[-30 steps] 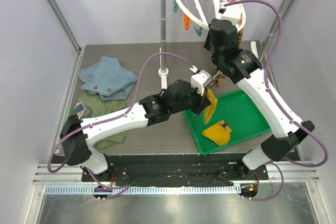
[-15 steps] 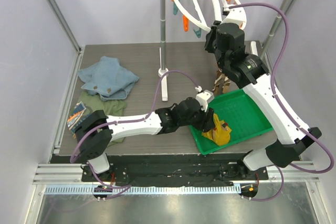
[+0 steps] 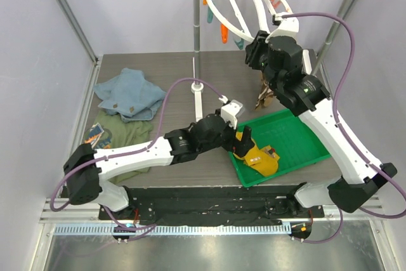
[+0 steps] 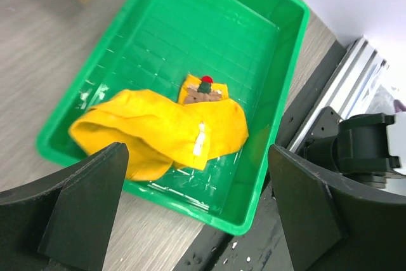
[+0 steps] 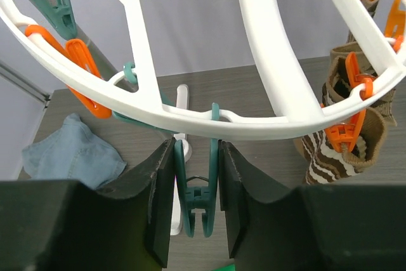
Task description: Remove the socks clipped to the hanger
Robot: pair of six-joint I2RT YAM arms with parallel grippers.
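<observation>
Far left on the worktop point(image 3: 165, 74) there's a crumpled blue cloth point(image 3: 130, 95), with an olive-green cloth point(image 3: 124, 138) just in front of it. Neither one's mine to deal with.

My left hand point(image 4: 203, 220) hangs over the near end of the green tray point(image 4: 254, 4). Its fingers are spread wide with nothing between them. Right below it, a mustard-yellow sock point(image 4: 158, 131) lies bunched up in the tray, and a bit of brown patterned fabric point(image 4: 203, 91) pokes out from behind it.

Next over is the grey rail stand point(image 3: 198, 42), with the white round hanger point(image 3: 235, 11) dangling off its top bar.

My right hand point(image 5: 196, 201) is up under the hanger's rim and has a teal clip point(image 5: 196, 188) between its partly open fingers. Orange and teal clips hang along the ring on either side of it.

Right of that, brown-and-white striped socks point(image 5: 336, 150) are on the hanger, held by an orange clip point(image 5: 346, 132). In the top view they hang just beyond the tray's far corner.
</observation>
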